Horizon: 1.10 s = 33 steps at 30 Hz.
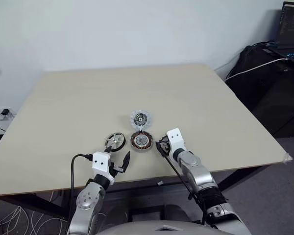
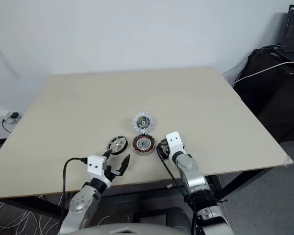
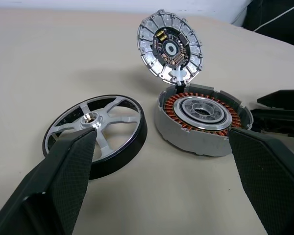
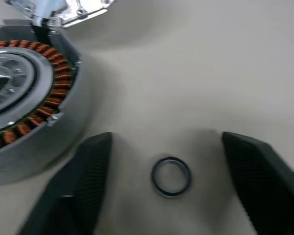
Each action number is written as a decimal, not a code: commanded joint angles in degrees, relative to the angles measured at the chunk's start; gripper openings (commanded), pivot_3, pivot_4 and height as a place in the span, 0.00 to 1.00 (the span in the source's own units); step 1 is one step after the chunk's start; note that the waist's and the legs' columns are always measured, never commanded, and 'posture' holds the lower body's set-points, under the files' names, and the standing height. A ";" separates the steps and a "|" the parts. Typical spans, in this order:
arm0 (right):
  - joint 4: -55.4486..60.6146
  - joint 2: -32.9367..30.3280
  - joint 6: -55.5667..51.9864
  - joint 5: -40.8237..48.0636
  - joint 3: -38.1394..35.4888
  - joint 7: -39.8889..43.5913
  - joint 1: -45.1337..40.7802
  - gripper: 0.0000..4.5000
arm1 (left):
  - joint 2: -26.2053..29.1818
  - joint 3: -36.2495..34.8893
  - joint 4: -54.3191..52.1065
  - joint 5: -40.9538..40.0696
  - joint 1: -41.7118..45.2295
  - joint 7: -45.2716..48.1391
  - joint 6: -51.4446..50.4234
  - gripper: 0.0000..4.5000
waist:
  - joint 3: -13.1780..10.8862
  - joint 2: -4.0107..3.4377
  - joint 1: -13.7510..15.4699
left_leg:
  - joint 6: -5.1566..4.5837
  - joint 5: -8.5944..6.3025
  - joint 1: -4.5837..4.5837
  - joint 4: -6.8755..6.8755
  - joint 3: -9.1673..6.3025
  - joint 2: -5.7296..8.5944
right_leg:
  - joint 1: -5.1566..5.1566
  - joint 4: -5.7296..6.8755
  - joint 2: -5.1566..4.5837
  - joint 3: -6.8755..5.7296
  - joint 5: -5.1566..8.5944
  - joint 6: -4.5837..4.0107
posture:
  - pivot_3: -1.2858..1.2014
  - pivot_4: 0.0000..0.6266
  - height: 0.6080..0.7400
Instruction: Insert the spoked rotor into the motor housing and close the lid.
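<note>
Now, near the lower middle of the head views, three motor parts sit close together on the pale beige table (image 1: pixel 196 98). The motor housing (image 1: pixel 141 140) lies flat just below the centre of the frame, its ring of copper-orange windings facing up around a silver centre. The lid (image 1: pixel 140 118) stands tilted upright at the housing's far edge, directly above it in the frame, with its scalloped inner face and dark centre turned toward the camera; in the left wrist view it appears joined to the housing's rim by a small hinge. The spoked rotor (image 1: pixel 116 141) lies flat just to the left of the housing, close beside it but not touching, silver spokes up inside the black rim.

The left gripper (image 1: pixel 117 158) hovers at the lower left of the parts, near the table's front edge, its two black fingers spread wide apart and holding nothing; in its wrist view the rotor and the housing show between the fingers. The right gripper (image 1: pixel 159 146) sits just right of the housing, low over the table. Its fingers (image 4: pixel 90 171) stand apart on either side of a small metal ring (image 4: pixel 171 176) that lies flat on the tabletop beside the housing, with neither finger touching it.
</note>
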State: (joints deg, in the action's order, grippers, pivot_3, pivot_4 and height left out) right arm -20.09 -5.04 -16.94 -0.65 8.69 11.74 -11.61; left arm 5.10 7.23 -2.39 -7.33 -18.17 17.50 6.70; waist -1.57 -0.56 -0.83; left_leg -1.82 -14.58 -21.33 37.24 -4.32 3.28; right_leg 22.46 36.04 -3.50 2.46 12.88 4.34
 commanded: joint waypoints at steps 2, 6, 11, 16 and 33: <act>-0.39 -0.06 0.36 -0.48 -0.54 -0.29 -0.49 0.50 | -0.14 -0.18 -0.87 0.18 0.28 -0.19 1.29 1.00 | 0.07 -0.11 0.09 | 0.00 0.00 0.00 0.03 0.00 0.01 | -0.02 0.01 -0.01 0.01 -0.02 0.02 | 0.52 0.00 1.00; 0.60 -0.19 0.12 -0.35 -0.71 -0.11 0.56 0.21 | -0.14 -0.17 -0.92 0.14 0.24 -0.13 1.23 1.00 | 0.14 -0.21 0.19 | 0.01 0.00 0.00 0.05 0.00 0.02 | -0.04 0.01 -0.02 0.01 -0.03 0.04 | 0.52 0.00 1.00; 1.72 -0.62 0.02 -0.41 -0.90 -0.08 1.90 0.16 | -0.14 -0.14 -0.87 0.09 0.40 -0.06 1.08 1.00 | 0.21 -0.25 0.24 | 0.00 0.01 -0.01 0.02 -0.01 0.03 | -0.03 -0.01 -0.02 0.01 -0.01 0.01 | 0.52 0.00 1.00; 3.30 -0.80 1.49 -0.06 -1.81 -0.53 2.86 0.16 | -0.12 -0.13 -0.94 0.07 0.35 -0.05 0.98 1.00 | 0.22 -0.26 0.25 | 0.00 0.00 -0.01 0.01 -0.02 0.03 | -0.03 -0.01 -0.02 0.01 0.00 0.00 | 0.52 0.00 1.00; 12.01 3.25 -1.63 0.68 2.94 2.69 0.15 0.16 | -0.14 -0.09 -0.88 -0.09 0.35 0.10 0.91 1.00 | 0.19 -0.29 0.06 | 0.00 0.01 -0.05 -0.01 -0.01 0.00 | 0.06 0.00 0.00 0.02 0.00 0.00 | 0.52 0.00 1.00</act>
State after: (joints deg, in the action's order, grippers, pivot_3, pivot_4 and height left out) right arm -9.11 -2.41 -18.67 0.30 10.59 13.84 -9.28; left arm 5.10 7.25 -2.39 -7.36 -18.46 17.55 6.70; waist -1.38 -0.85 -0.77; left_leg -1.82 -14.57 -21.38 37.23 -4.33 3.29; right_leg 22.51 36.04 -3.50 2.48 12.88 4.34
